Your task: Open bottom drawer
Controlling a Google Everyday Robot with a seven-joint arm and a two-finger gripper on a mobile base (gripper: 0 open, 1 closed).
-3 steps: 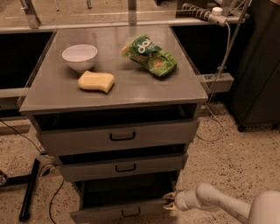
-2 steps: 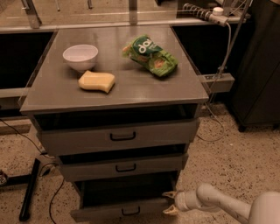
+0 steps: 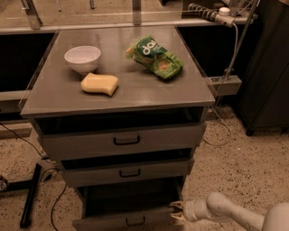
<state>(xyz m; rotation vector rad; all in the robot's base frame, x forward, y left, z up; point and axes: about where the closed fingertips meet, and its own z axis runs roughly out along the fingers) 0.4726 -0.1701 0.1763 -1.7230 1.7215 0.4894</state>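
Hand (image 3: 176, 212) is sitting low at bottom right of the camera view, right at the right end of the bottom drawer (image 3: 119, 220) front. It looks to be touching that end, but I can't tell for sure. I also can't tell whether the hand is wide, narrow or gripping anything. The pale arm (image 3: 226, 213) is coming in from the lower right corner, running roughly level just above the floor (image 3: 244, 162).

Bottom drawer is the lowest of three grey fronts and is sitting partly pulled out, with its dark inside showing above the front panel. Its small black handle (image 3: 135, 221) is sitting at the panel's centre, close to the frame's lower edge, well apart from the hand.

Middle drawer (image 3: 104, 176) and top drawer (image 3: 81, 144) are also standing slightly out, each with a dark gap showing above it.

On the tabletop (image 3: 58, 97):
- A white bowl (image 3: 82, 58) is standing upright at back left.
- A yellow sponge (image 3: 99, 84) is lying just in front of the bowl.
- A green snack bag (image 3: 155, 57) is lying flat at back right, apart from both.

A white power strip (image 3: 205, 12) is lying on the ledge behind, with its cable hanging down the right side.
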